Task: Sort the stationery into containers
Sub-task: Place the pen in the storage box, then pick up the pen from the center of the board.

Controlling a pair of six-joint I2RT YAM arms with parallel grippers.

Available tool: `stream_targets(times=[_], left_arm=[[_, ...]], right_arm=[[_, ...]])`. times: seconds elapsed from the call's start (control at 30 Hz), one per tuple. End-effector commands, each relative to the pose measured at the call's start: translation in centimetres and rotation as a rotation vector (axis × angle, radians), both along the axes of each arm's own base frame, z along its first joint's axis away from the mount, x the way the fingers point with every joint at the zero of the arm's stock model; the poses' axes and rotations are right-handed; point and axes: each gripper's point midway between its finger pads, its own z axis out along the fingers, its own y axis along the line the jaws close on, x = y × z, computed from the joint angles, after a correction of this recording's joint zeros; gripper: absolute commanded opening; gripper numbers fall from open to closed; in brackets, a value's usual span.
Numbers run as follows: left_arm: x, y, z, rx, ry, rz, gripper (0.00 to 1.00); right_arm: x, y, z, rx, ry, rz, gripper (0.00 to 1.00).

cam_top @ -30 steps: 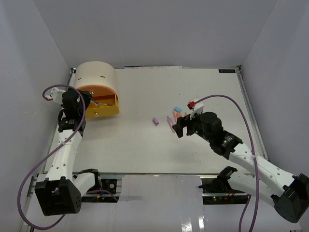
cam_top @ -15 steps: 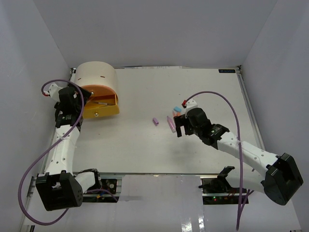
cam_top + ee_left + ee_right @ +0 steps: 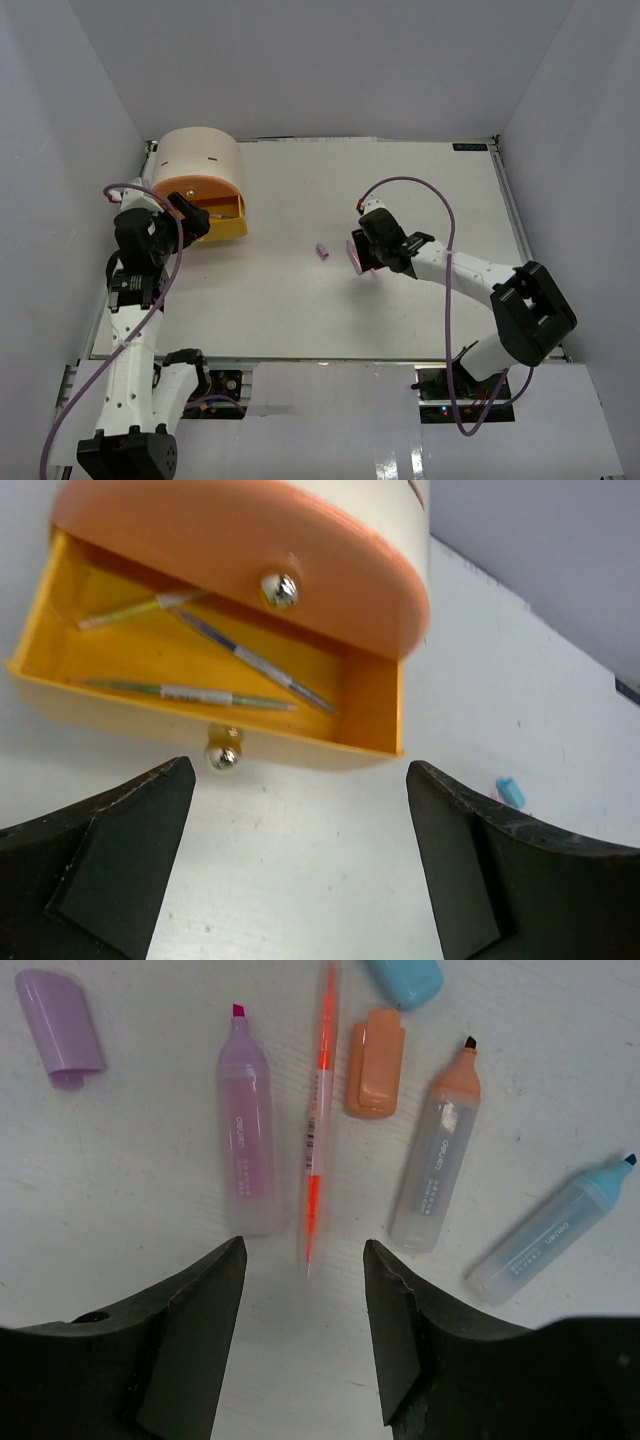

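Purple highlighter [image 3: 247, 1140], orange highlighter [image 3: 435, 1165] and blue highlighter [image 3: 545, 1240] fan across the right wrist view, each barrel printed with what looks like "deli". The top view is too far off to show that print. The thin orange pen [image 3: 318, 1110] points down between the right hand's [image 3: 302, 1255] parted, empty fingers. The left hand [image 3: 300, 780] gapes wide below the open yellow drawer [image 3: 120, 715], which holds three pens [image 3: 250, 660].

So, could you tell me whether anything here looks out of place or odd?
Yes: the purple highlighter, orange highlighter and blue highlighter lie uncapped, tips bare, while the purple cap, orange cap and blue cap lie loose beside them.
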Motion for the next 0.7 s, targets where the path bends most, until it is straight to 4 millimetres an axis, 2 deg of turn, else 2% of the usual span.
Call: stream_targets(times=[0.0, 0.1, 0.2, 0.23, 0.57, 0.63, 0.67], left_arm=[[-2.1, -3.0, -1.9, -0.003, 0.056, -0.158, 0.98], [-3.0, -4.2, -3.2, 0.013, 0.077, -0.215, 0.98], [-3.5, -4.1, -3.9, 0.038, 0.085, -0.209, 0.98], [-3.7, -4.0, -4.2, 0.041, 0.09, -0.204, 0.98], [-3.8, -4.8, -4.3, 0.021, 0.093, -0.242, 0.98], [-3.8, -5.2, -4.3, 0.004, 0.1, -0.26, 0.98], [-3.8, -5.4, -4.3, -0.005, 0.101, -0.269, 0.98]], right_arm=[[2.3, 0.9, 0.9, 0.004, -0.033, -0.03, 0.57], [3.2, 1.3, -0.8, -0.023, 0.006, -0.044, 0.54], [4.0, 1.6, -1.2, -0.027, 0.011, -0.056, 0.52], [4.0, 1.6, -1.9, -0.039, 0.026, -0.056, 0.5], [4.8, 1.2, -4.4, -0.068, 0.08, -0.068, 0.4], [4.8, 1.2, -4.9, -0.071, 0.09, -0.064, 0.36], [4.7, 1.2, -5.1, -0.073, 0.095, -0.061, 0.24]])
